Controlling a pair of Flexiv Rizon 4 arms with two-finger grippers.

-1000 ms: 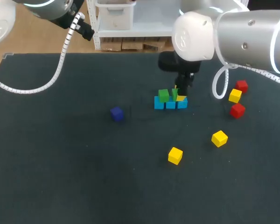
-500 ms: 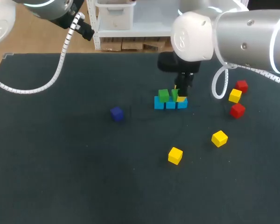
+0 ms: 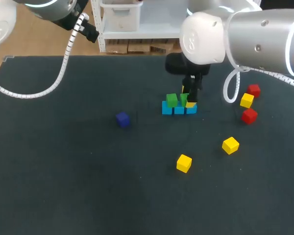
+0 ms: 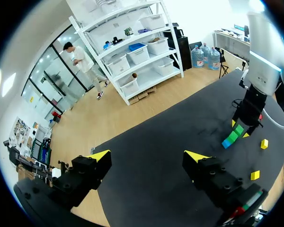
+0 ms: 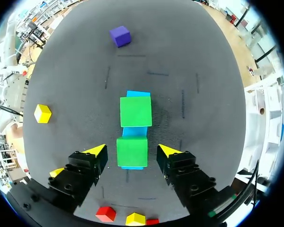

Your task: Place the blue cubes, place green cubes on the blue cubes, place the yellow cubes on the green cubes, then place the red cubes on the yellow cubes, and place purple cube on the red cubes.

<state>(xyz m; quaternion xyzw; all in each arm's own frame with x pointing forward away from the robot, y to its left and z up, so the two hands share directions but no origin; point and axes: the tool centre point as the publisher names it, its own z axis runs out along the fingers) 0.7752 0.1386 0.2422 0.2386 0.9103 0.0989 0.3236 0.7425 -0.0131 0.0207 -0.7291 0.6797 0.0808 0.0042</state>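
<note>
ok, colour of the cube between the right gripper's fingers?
Green cube; clearest in right wrist view.

On the table (image 3: 63,186), a row of three cubes (image 3: 179,109) sits just right of centre, in the upper half. One stacked cube (image 3: 172,100) rests on the row's left end. A second stacked cube (image 3: 183,99) rests further right on the row, between the spread fingers of the right gripper (image 3: 187,101), which stand clear of its sides. A lone cube (image 3: 122,119) lies left of the row. A loose cube (image 3: 230,145) lies lower right of the row, with another loose cube (image 3: 184,163) below and left of it. A cluster of three cubes (image 3: 247,100) sits near the right edge.

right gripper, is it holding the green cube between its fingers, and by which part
Nothing held: the right gripper is open, a gap between each finger and the green cube.
</note>
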